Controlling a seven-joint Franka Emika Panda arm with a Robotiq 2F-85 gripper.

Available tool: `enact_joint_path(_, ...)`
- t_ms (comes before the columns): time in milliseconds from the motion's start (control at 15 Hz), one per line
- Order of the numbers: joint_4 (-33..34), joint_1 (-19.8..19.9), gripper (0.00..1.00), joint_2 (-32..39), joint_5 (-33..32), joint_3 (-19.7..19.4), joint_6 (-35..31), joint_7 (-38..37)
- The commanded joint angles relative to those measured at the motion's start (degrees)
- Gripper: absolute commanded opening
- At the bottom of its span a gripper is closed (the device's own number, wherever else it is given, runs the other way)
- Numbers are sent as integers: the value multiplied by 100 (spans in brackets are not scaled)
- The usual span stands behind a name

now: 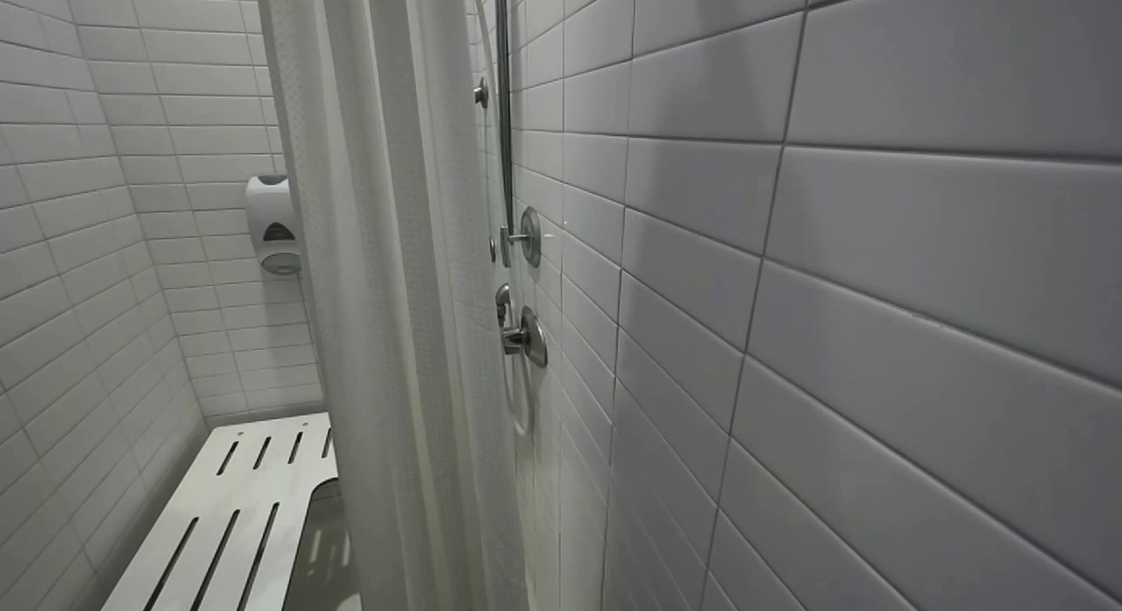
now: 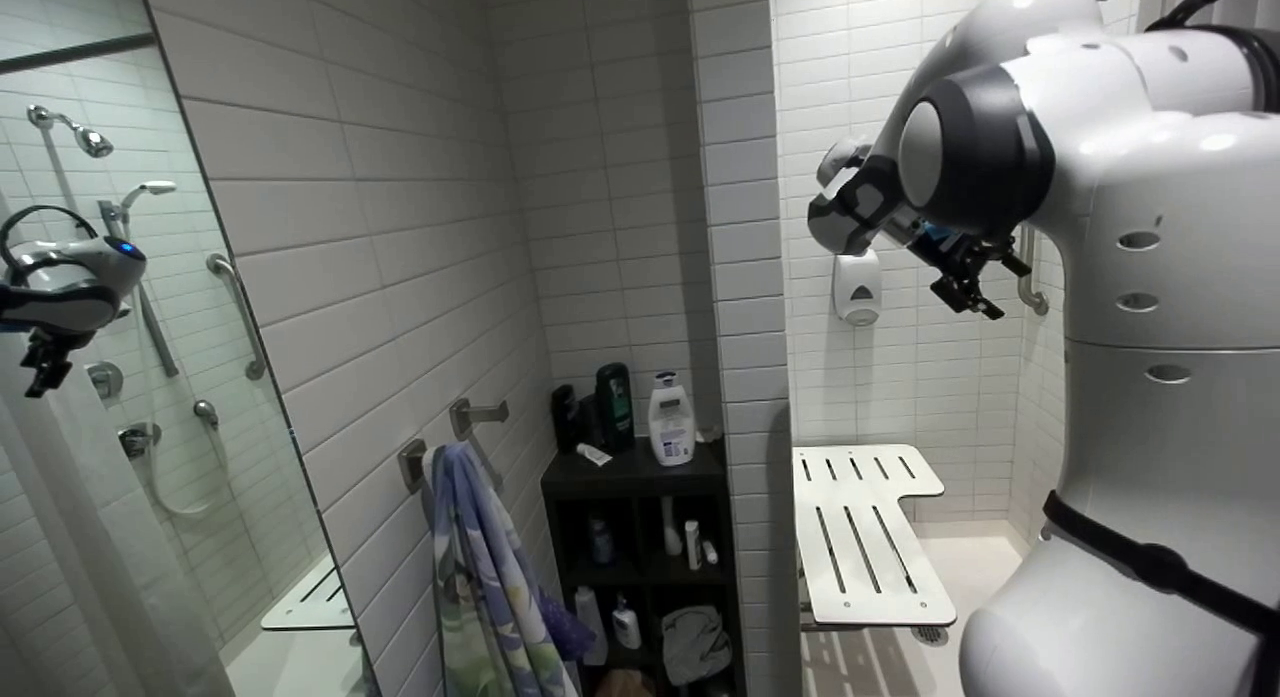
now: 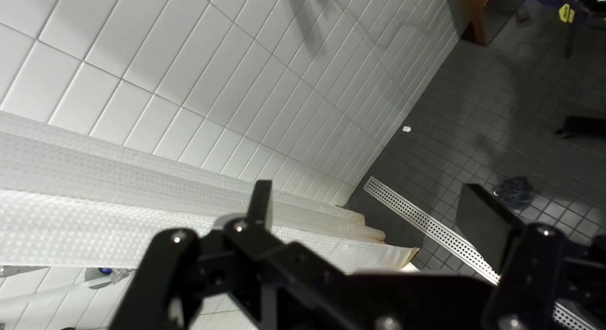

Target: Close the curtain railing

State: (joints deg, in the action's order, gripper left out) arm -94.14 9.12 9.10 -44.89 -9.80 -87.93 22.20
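The curtain railing, a tall white-grey shower curtain [image 1: 394, 313], hangs in long vertical folds beside the tiled wall in an exterior view. In the wrist view the curtain [image 3: 109, 192] runs from the left edge to its yellowed hem near the floor drain. Part of it shows as a reflection in the mirror in an exterior view. My gripper [image 2: 1006, 285] is raised in front of the shower's back wall there. In the wrist view my gripper [image 3: 368, 190] is open, with nothing between its fingers. The left finger overlaps the curtain in the picture; I cannot tell whether it touches. The curtain's top and rail are out of view.
A white slatted bench [image 2: 870, 537] is in the shower below the arm. A soap dispenser [image 2: 857, 287] is on the back wall. Metal shower valves [image 1: 533, 337] stick out from the tiled wall. A dark shelf [image 2: 640, 487] with bottles and a hanging towel [image 2: 490, 567] stand nearby.
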Motion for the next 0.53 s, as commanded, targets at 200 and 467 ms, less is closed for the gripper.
enact_joint_path(200,161,37,100,113,-56,51,167,43)
enact_joint_path(467,202,83,100,276,-741,5,10,624)
